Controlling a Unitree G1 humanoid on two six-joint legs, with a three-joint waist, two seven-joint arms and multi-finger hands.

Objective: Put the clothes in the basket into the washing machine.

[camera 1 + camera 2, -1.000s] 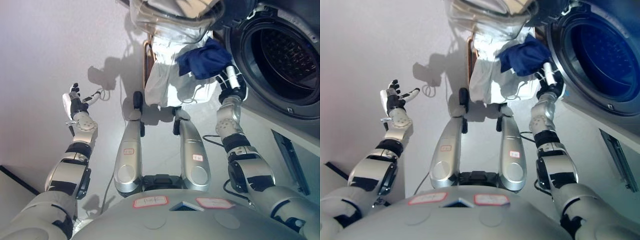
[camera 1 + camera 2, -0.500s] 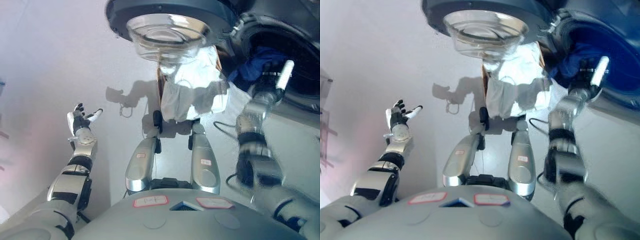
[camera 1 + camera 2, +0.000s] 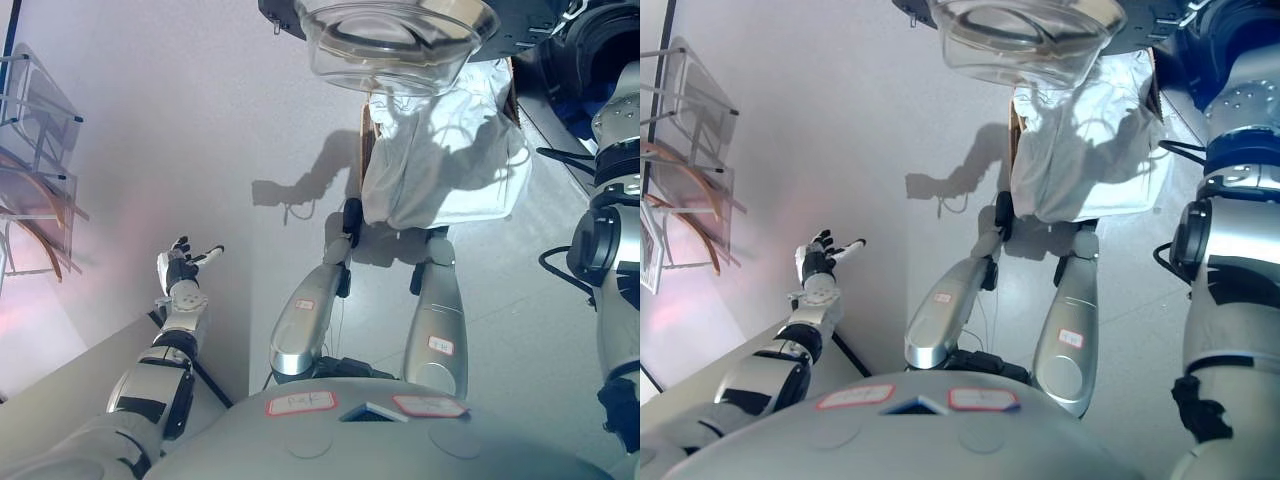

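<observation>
The robot stands before the washing machine, whose open door (image 3: pixel 400 40), a dark ring around a clear glass bowl, hangs at the top of both views. Just below the door sits the basket (image 3: pixel 365 130), of which only a brown rim shows along its left side and at its upper right; a pale garment (image 3: pixel 440 165) heaps over it and drapes down its near edge. The left hand (image 3: pixel 180 270) is held out over bare floor, well apart from the basket, fingers loosely spread and empty. The right arm (image 3: pixel 615 150) reaches up past the top right corner toward the drum; its hand lies outside both views, so its state cannot be told. A blue patch at that corner may be a garment, but this is uncertain. The step in hand appears to be loading at the drum. The next move calls for returning a hand to the basket and gripping the pale garment.
</observation>
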